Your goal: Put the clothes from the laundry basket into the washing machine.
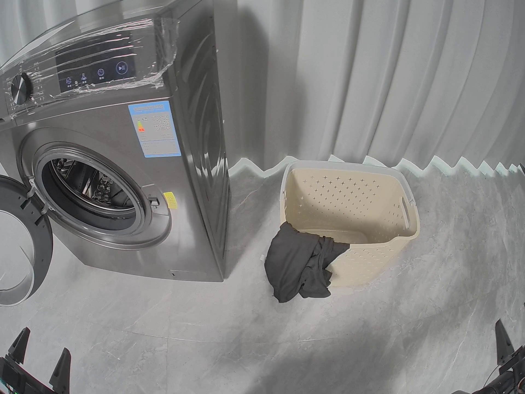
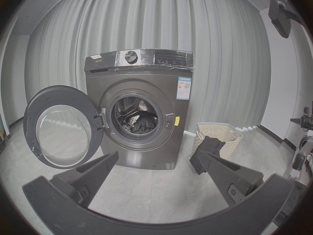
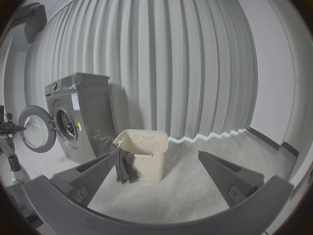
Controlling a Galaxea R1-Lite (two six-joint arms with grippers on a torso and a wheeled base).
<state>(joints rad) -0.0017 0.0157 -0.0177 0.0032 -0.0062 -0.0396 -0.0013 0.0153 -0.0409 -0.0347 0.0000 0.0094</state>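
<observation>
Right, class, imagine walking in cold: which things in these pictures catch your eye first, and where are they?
The silver washing machine stands on the left, its round door swung open. To its right sits a cream laundry basket, with a dark garment draped over its near rim, hanging outside.

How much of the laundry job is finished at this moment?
Done: the door is open and dark clothes lie in the washing machine drum. In hand: nothing; left gripper and right gripper have open, empty jaws. Left: one dark garment hangs over the laundry basket rim.
</observation>
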